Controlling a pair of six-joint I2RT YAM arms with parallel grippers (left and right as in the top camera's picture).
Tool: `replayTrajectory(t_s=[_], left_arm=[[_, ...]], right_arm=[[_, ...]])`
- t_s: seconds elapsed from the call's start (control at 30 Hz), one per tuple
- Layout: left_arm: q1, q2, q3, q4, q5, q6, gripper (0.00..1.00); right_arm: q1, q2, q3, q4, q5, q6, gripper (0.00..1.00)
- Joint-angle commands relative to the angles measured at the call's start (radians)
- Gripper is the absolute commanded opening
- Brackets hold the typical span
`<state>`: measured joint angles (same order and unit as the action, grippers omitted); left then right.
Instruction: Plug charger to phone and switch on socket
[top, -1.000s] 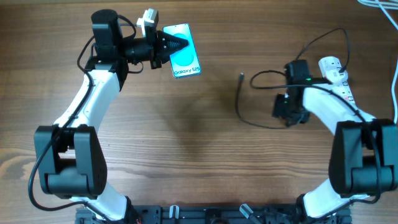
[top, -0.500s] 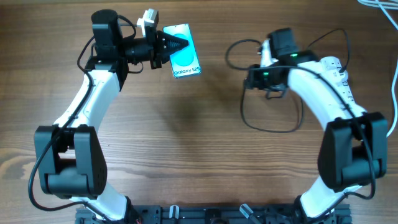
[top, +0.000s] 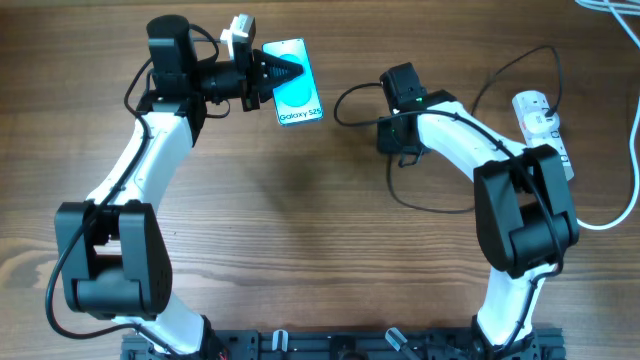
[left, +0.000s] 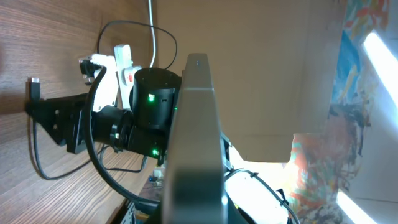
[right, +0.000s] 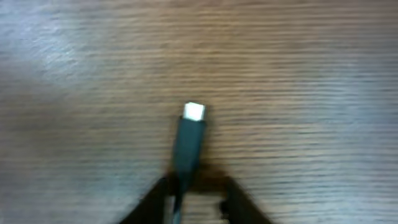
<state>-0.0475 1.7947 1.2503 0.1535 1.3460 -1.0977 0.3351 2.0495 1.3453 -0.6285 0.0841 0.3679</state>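
Observation:
The phone (top: 292, 84), with its light blue screen up, is at the upper left, and my left gripper (top: 283, 70) is shut on its left long side. In the left wrist view the phone shows edge-on (left: 196, 130). My right gripper (top: 391, 136) is near the middle of the table, right of the phone, closing on the charger connector (right: 189, 144), whose pale tip sticks out ahead of the fingers (right: 198, 188). The black charger cable (top: 430, 206) loops behind it. The white socket (top: 545, 126) lies at the far right.
A thick white cord (top: 618, 216) runs from the socket off the right edge. The right arm and socket (left: 122, 61) show across the table in the left wrist view. Bare wood lies between phone and right gripper.
My right gripper has moved from beside the socket leftward to the charger connector. The left arm and phone have not moved.

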Motion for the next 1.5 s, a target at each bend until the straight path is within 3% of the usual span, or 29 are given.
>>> replayTrajectory(t_s=[0.0, 0.2, 0.37, 0.4, 0.47, 0.5, 0.57, 0.67, 0.73, 0.9, 1.07, 1.33, 1.47], left_arm=[[0.002, -0.029, 0.027, 0.006, 0.032, -0.001, 0.04], [0.002, -0.029, 0.027, 0.006, 0.032, 0.000, 0.04], [-0.007, -0.029, 0.027, 0.006, 0.032, 0.067, 0.04], [-0.012, -0.029, 0.027, 0.006, 0.030, 0.074, 0.04], [-0.027, -0.029, 0.027, 0.006, -0.007, 0.073, 0.04], [-0.031, -0.029, 0.027, 0.006, -0.016, 0.073, 0.04], [-0.034, -0.029, 0.027, 0.006, -0.016, 0.073, 0.04], [-0.033, -0.029, 0.027, 0.006, -0.016, 0.073, 0.04], [-0.033, -0.029, 0.027, 0.006, -0.016, 0.074, 0.04], [-0.032, -0.029, 0.027, 0.006, -0.012, 0.105, 0.04], [0.005, -0.032, 0.027, 0.006, -0.016, 0.104, 0.04], [0.035, -0.045, 0.027, 0.006, 0.003, 0.112, 0.04], [0.040, -0.076, 0.027, 0.006, -0.043, 0.118, 0.04]], right_arm=[[-0.014, 0.073, -0.023, -0.002, 0.006, 0.000, 0.14], [-0.023, 0.073, -0.023, 0.002, -0.006, -0.029, 0.05], [-0.030, 0.073, -0.023, 0.003, -0.032, -0.088, 0.04], [-0.032, 0.073, -0.023, 0.000, -0.032, -0.088, 0.08], [-0.047, 0.073, -0.023, -0.003, -0.032, -0.076, 0.33], [-0.053, 0.073, -0.023, 0.001, -0.032, -0.073, 0.38], [-0.060, 0.074, -0.024, 0.016, -0.041, -0.050, 0.40], [-0.066, 0.074, -0.024, 0.058, -0.138, -0.082, 0.28], [-0.066, 0.074, -0.024, 0.060, -0.146, -0.083, 0.04], [-0.082, 0.053, -0.023, 0.020, -0.271, -0.142, 0.04], [-0.148, -0.095, -0.023, -0.055, -0.712, -0.372, 0.04], [-0.172, -0.371, -0.023, -0.257, -0.792, -0.508, 0.04], [-0.172, -0.430, -0.023, -0.350, -1.030, -0.581, 0.04]])
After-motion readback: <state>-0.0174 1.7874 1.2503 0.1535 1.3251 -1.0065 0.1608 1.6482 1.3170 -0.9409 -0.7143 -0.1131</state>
